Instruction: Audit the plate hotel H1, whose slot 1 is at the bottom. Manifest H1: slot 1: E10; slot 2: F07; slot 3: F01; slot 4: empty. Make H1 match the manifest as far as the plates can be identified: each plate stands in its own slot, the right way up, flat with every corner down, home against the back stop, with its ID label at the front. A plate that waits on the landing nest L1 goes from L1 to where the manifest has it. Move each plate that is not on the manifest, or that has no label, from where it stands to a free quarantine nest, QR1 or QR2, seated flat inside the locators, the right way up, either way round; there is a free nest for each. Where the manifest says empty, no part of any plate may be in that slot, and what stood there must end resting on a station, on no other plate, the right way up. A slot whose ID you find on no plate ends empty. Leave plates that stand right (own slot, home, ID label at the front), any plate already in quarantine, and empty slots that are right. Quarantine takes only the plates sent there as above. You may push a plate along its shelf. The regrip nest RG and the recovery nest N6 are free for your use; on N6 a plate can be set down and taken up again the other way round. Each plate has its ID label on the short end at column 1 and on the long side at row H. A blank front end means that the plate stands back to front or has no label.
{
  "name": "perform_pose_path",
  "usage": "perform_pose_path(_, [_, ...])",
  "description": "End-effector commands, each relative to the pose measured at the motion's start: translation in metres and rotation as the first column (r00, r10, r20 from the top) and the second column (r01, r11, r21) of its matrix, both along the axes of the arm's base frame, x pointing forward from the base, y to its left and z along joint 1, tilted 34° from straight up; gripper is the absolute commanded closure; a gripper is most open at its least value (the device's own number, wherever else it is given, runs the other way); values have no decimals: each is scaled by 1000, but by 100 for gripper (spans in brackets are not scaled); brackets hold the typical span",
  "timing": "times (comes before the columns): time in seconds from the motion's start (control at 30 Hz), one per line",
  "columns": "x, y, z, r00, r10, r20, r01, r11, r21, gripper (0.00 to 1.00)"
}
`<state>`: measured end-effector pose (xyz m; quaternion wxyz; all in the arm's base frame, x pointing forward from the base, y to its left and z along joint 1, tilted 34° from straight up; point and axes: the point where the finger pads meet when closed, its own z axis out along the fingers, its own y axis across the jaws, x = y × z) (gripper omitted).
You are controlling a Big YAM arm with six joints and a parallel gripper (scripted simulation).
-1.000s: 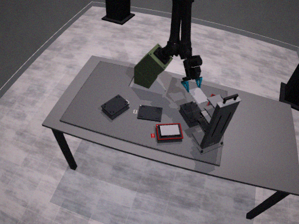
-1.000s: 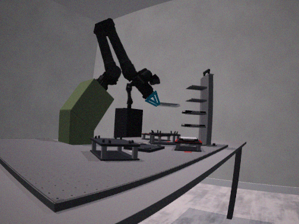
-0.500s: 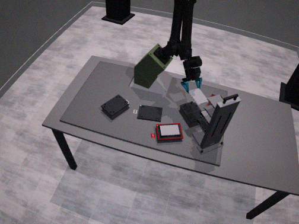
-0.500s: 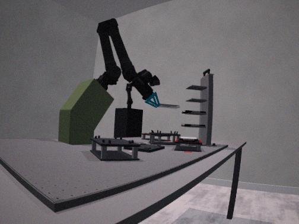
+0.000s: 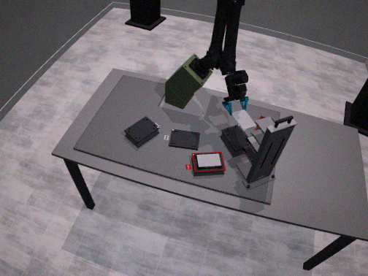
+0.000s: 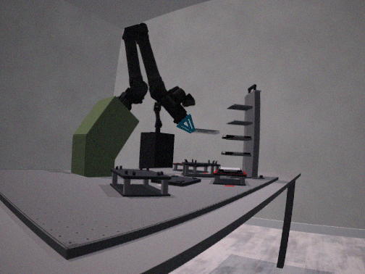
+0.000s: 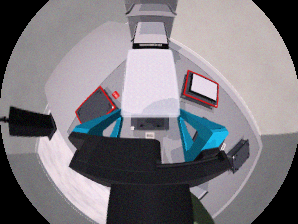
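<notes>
The gripper (image 6: 187, 125) pinches a pale plate (image 6: 206, 130) by its near end, holding it level, facing the plate hotel (image 6: 252, 119), presumably for sliding onto a shelf.

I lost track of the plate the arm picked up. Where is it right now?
The plate hangs in mid-air, held flat in the end effector, in front of the plate hotel at about its second shelf from the bottom, above the table nests.

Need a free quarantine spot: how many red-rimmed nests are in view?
2. One beside the hotel holds a white plate; the other, beside the plate in the tool, looks bare.
</notes>
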<state>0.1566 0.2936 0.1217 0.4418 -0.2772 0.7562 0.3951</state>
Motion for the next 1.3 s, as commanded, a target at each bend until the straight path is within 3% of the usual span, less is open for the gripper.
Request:
perform_pose_path(0.0, [0,3,5,1000,-4,2,4,999,31,14])
perform_pose_path(1.27, [0,13,-9,1000,-4,1,4,999,32,14])
